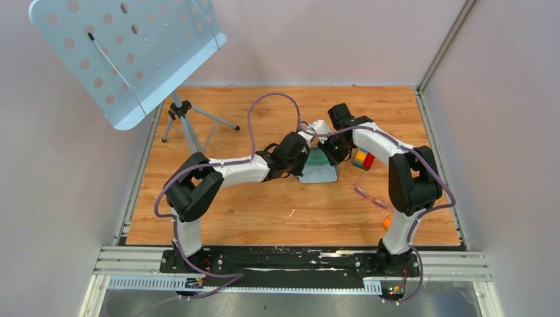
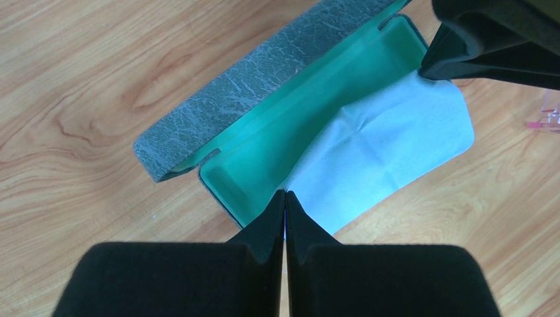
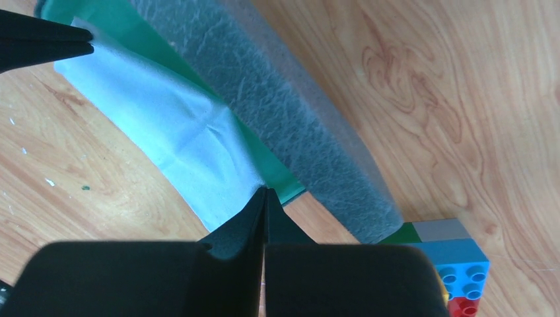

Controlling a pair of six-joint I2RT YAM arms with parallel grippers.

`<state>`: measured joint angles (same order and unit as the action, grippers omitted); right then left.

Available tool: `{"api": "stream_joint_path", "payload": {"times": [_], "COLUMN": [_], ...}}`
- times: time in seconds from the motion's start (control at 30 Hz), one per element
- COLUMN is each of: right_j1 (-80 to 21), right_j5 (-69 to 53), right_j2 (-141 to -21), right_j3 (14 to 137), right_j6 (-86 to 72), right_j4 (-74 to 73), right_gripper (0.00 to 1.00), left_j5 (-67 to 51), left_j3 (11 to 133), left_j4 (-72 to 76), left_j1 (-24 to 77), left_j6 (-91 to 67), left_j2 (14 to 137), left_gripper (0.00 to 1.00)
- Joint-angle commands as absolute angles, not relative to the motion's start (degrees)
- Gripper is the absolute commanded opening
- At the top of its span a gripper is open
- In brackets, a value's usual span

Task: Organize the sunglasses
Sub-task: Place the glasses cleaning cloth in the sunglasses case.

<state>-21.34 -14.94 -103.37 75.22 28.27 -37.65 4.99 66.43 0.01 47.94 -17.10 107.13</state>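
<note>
Left gripper [image 2: 284,198]: we are seeing its two fingers pressing flat together, pinching one corner of the cloth [image 2: 389,145] at the near rim of the case [image 2: 264,86].
Right gripper [image 3: 264,195]: its fingers are likewise meeting tip to tip, nipping the opposite corner of the cloth. In the left wrist view we are catching it at the far end of the case.
Cloth: pale grey-blue, it is spreading out between the two grippers, partly lying inside the case and partly draping over the front rim onto the table [image 1: 264,211].
Case: it is lying open in the middle of the table. Its grey lid is tilting back and its teal lining is showing — we are finding only the cloth in the part we can see.
Sunglasses [image 1: 370,197]: they are lying on the bare wood outside the case, off to the robot's right near the right arm and apart from both grippers. Only a pink sliver is showing at the edge of the left wrist view.
Toy bricks [image 1: 363,159]: a small coloured stack is sitting just beside the right end of the case.
Music stand [image 1: 125,53]: it is standing at the far left corner, well apart from the arms.
</note>
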Motion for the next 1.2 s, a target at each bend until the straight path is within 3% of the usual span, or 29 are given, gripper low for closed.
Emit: {"api": "stream_joint_path", "payload": {"times": [0.0, 1.17], "right_j1": [-21.12, -20.13], "right_j5": [-13.98, -13.89], "right_j2": [-104.87, -105.15], "right_j3": [77.67, 78.17], "right_j6": [28.5, 27.8], "right_j4": [-37.32, -36.45], "right_gripper": [0.0, 0.0], "left_j5": [6.57, 7.99], "left_j3": [68.2, 65.85], "left_j4": [0.26, 3.35], "left_j1": [47.14, 46.76], "left_j6": [-16.36, -17.14], "left_j2": [108.1, 105.77], "left_gripper": [0.0, 0.0]}}
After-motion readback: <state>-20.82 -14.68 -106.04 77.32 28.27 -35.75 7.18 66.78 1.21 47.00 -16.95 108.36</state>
